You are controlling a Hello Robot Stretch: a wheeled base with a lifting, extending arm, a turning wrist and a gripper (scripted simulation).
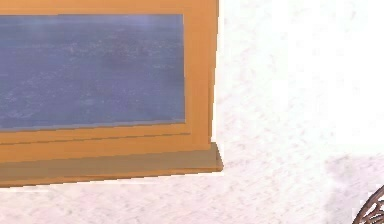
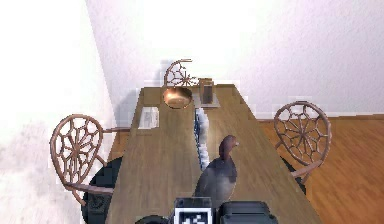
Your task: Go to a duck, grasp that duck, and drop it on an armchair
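A duck [image 2: 220, 172], dark grey with a brownish head, stands upright on the near end of a long wooden table [image 2: 160, 165] in the arm side view. At that view's bottom edge, just below the duck, are a white square with black marks [image 2: 195, 213] and the gripper's dark body [image 2: 155, 219] to its right. The gripper's far end cannot be made out, so I cannot tell whether it holds anything or touches the duck.
Farther along the table lie a pale long object [image 2: 201, 135], a flat whitish item [image 2: 149, 118], a coppery bowl [image 2: 177, 97] and a dark box [image 2: 208, 94]. Wicker-backed chairs stand left [image 2: 78, 150], right [image 2: 303, 132] and at the far end [image 2: 182, 73]. An orange-framed blue panel [image 1: 95, 75] stands close ahead against a white wall.
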